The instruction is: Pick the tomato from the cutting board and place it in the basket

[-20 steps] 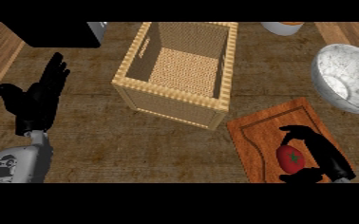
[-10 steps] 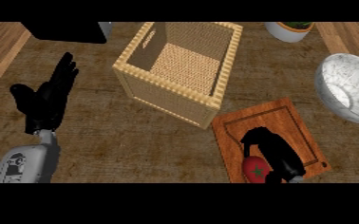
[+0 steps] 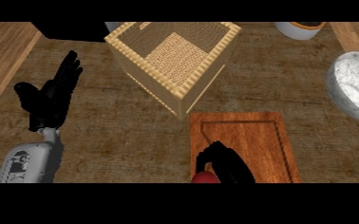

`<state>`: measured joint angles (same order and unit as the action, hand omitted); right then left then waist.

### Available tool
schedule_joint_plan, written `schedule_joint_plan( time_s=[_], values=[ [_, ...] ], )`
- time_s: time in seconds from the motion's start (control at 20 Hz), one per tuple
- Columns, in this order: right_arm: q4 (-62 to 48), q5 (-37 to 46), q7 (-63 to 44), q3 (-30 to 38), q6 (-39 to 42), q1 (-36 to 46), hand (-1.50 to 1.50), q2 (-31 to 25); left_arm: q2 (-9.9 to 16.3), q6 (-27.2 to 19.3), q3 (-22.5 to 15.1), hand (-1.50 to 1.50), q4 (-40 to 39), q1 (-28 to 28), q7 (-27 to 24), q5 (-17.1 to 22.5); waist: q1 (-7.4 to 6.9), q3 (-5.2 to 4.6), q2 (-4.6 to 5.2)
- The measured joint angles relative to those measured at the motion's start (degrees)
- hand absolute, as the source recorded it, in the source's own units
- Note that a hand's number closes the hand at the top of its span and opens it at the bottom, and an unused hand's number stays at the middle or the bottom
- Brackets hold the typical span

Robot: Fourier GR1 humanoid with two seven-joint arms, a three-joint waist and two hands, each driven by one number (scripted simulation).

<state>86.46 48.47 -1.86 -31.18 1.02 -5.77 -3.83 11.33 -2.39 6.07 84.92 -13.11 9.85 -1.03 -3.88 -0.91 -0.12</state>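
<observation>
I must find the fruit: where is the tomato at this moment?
Head view, bottom right: the tomato lies under the right hand on the cutting board.

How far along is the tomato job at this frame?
Done: right hand is curled over the tomato, which sits at the cutting board's near edge. In hand: the grasp. Left: lifting it and placing it in the basket. Left hand rests open.

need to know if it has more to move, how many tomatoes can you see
1. The tomato shows as a red patch at the near end of the cutting board, mostly covered by the right hand curled over it. Others could be hidden under that hand.
</observation>
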Motion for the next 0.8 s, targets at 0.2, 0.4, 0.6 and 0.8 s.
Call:
schedule_joint_plan(
  time_s=[0.2,0.4,0.6,0.8],
  values=[
    [2.0,-7.5,-1.3,-9.8,-10.6,-1.6,1.5,2.4,0.0,-0.2,0.3,0.0,-0.3,0.0,-0.1,0.0,0.43,0.97,0.27],
    [5.4,-11.8,-4.4,-19.9,-22.7,-1.2,1.5,3.3,0.2,-0.5,0.5,0.0,-0.7,0.3,-0.3,-0.3,1.15,1.09,0.15],
    [7.3,-10.1,-11.0,-28.0,-33.9,2.2,1.5,3.6,0.7,-0.4,1.3,0.0,-0.9,0.3,0.0,0.0,1.8,0.95,-0.04],
    [8.6,-7.1,-20.5,-32.1,-40.6,7.4,1.5,3.6,0.5,-0.9,1.0,0.0,-0.4,0.6,0.4,-0.4,2.19,0.82,-0.16]
  ],
)
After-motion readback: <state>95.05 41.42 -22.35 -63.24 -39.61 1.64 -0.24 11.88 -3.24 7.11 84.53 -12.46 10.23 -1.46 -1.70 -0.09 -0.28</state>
